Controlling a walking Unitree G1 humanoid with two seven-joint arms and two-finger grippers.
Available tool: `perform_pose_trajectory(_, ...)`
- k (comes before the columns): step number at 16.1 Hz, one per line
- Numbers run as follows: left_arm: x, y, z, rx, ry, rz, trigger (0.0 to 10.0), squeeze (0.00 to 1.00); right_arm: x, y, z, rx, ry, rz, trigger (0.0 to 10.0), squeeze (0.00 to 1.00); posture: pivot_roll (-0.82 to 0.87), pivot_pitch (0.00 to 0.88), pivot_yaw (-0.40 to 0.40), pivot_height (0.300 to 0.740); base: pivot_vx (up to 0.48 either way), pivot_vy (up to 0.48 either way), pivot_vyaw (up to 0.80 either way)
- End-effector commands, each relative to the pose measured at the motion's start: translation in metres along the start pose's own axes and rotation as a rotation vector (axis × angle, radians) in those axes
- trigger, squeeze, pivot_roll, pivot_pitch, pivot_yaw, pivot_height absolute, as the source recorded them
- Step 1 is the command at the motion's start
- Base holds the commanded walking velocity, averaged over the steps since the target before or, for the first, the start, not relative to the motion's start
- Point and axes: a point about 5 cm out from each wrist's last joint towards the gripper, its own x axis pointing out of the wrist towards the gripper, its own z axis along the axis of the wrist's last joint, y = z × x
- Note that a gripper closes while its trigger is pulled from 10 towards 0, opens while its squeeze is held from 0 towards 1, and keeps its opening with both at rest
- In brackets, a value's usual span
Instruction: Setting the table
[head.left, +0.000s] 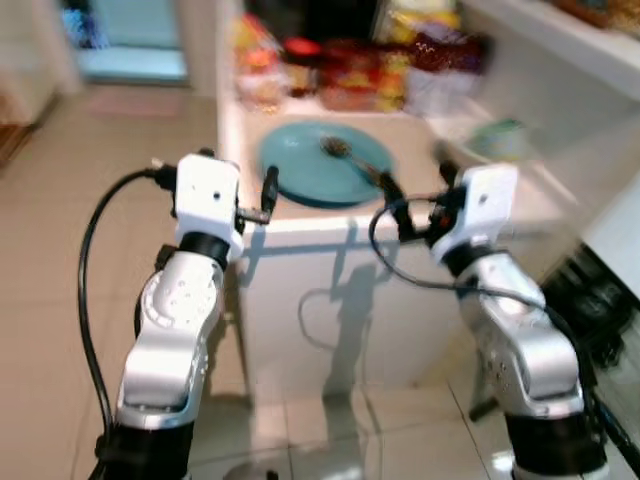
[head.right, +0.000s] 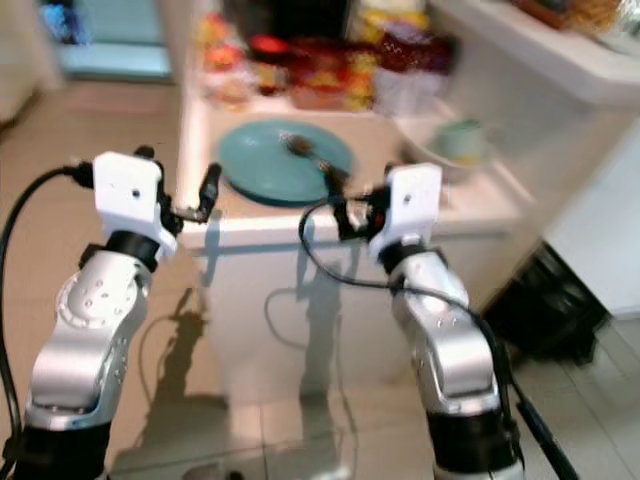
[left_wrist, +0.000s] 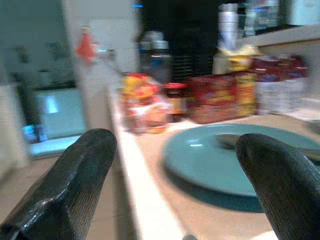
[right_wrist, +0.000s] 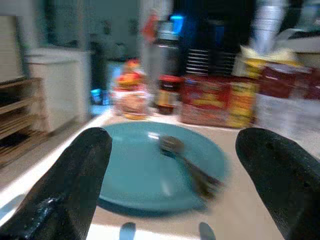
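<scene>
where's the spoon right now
The dark metal spoon lies on the round teal plate on the white counter, just ahead of and between both raised grippers.

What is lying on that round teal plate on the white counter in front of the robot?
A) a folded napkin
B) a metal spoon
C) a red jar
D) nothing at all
B: a metal spoon lies across the round teal plate on the white counter, its bowl near the plate's middle and its handle running toward the rim, while the red-lidded jar stands behind the plate, among the packets.
</scene>
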Motion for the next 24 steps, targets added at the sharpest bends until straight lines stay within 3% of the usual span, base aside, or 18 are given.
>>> perform_pose_trajectory(1,0.002,-0.002,0.008,-0.002,-0.026,-0.011,10.0,0.00,0.002,-0.010,0.002,-0.007,-0.005,-0.022,10.0,0.00,0.13,0.000,-0.082,0.740,0.360,0.000,0.80)
perform_pose_trajectory(4,0.002,-0.005,0.011,0.003,-0.032,-0.047,10.0,0.00,0.007,-0.028,0.008,-0.017,0.026,-0.075,10.0,0.00,0.13,0.000,-0.079,0.740,0.359,0.000,0.15)
perform_pose_trajectory(10,0.003,-0.013,0.011,-0.004,-0.027,-0.089,10.0,0.00,0.005,-0.047,0.014,-0.063,0.129,-0.107,10.0,0.00,0.12,0.000,-0.070,0.740,0.358,0.000,0.00)
perform_pose_trajectory(13,0.003,-0.012,0.012,0.002,-0.025,-0.095,10.0,0.00,0.004,-0.048,0.013,-0.067,0.190,-0.085,10.0,0.00,0.12,0.000,-0.066,0.740,0.356,0.000,0.00)
perform_pose_trajectory(15,0.003,-0.011,0.010,0.020,-0.009,-0.093,10.0,0.00,0.007,-0.042,0.018,-0.053,0.242,0.026,10.0,0.00,0.12,0.000,-0.066,0.740,0.000,0.000,0.00)
perform_pose_trajectory(17,0.003,-0.011,0.010,0.038,-0.009,-0.104,10.0,0.00,0.009,-0.040,0.020,-0.043,0.260,0.052,10.0,0.00,0.12,0.001,-0.069,0.740,0.000,0.000,0.00)
perform_pose_trajectory(21,-0.001,-0.017,0.014,0.029,-0.021,-0.231,10.0,0.00,0.030,-0.044,0.015,-0.044,0.422,0.059,10.0,0.00,0.13,0.007,-0.078,0.740,0.000,0.000,0.00)
perform_pose_trajectory(24,-0.011,-0.025,0.011,0.018,0.033,-0.462,10.0,0.00,0.051,-0.048,0.003,-0.022,0.552,0.054,10.0,0.00,0.14,0.005,-0.079,0.740,0.000,0.000,0.00)
